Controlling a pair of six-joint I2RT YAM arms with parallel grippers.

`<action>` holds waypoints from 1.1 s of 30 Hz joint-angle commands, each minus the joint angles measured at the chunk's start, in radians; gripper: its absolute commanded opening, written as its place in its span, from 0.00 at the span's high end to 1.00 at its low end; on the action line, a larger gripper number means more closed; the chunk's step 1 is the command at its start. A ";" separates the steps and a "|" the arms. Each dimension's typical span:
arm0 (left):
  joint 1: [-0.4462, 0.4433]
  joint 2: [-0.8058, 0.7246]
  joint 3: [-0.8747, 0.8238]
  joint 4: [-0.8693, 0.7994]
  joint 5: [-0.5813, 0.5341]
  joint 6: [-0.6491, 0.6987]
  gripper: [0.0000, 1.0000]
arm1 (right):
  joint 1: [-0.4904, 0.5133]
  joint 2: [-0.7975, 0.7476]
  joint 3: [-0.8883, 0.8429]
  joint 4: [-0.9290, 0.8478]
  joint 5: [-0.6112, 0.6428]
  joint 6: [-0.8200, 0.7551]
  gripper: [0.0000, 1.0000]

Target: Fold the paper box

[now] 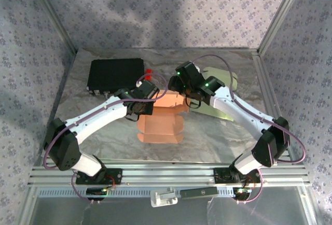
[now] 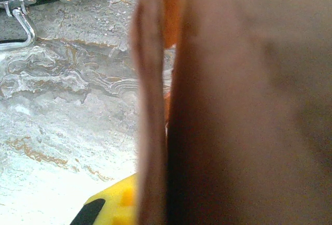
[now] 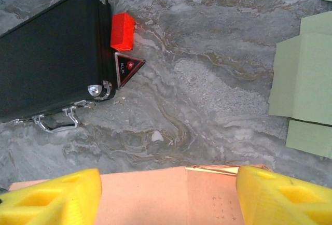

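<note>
The salmon paper box lies in the middle of the table, partly folded, with its walls raised and a flap flat toward the front. My left gripper is shut on the box's left wall. In the left wrist view that wall stands edge-on right at the lens, with one yellow finger beside it. My right gripper hangs open over the box's back edge. Its yellow fingers stand wide apart, with the box's back panel between them, and I cannot tell whether they touch it.
A black case lies at the back left, with a red block and a triangular tag beside it. A flat pale green paper sheet lies at the back right. Patterned walls close in the table.
</note>
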 commanded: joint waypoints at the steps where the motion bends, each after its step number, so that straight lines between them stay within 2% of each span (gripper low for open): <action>1: -0.009 -0.022 0.027 -0.017 -0.022 -0.013 1.00 | 0.015 -0.012 -0.022 -0.005 0.033 0.001 0.31; 6: -0.009 -0.034 0.015 -0.006 -0.025 -0.021 1.00 | 0.078 -0.145 -0.104 0.008 0.151 0.021 0.33; 10: -0.009 -0.036 0.016 -0.005 -0.022 -0.020 1.00 | 0.178 -0.285 -0.290 0.096 0.233 0.085 0.37; 15: -0.009 -0.035 0.022 -0.003 -0.018 -0.017 1.00 | 0.249 -0.385 -0.578 0.372 0.195 0.187 0.42; 18: -0.009 -0.035 0.023 -0.003 -0.010 -0.019 1.00 | 0.235 -0.374 -0.651 0.479 0.166 0.224 0.43; 28: -0.011 -0.056 0.019 -0.013 -0.005 -0.021 1.00 | 0.139 -0.297 -0.668 0.584 0.123 0.235 0.44; 33: -0.010 -0.060 0.019 -0.014 -0.005 -0.020 1.00 | 0.127 -0.265 -0.645 0.588 0.103 0.245 0.45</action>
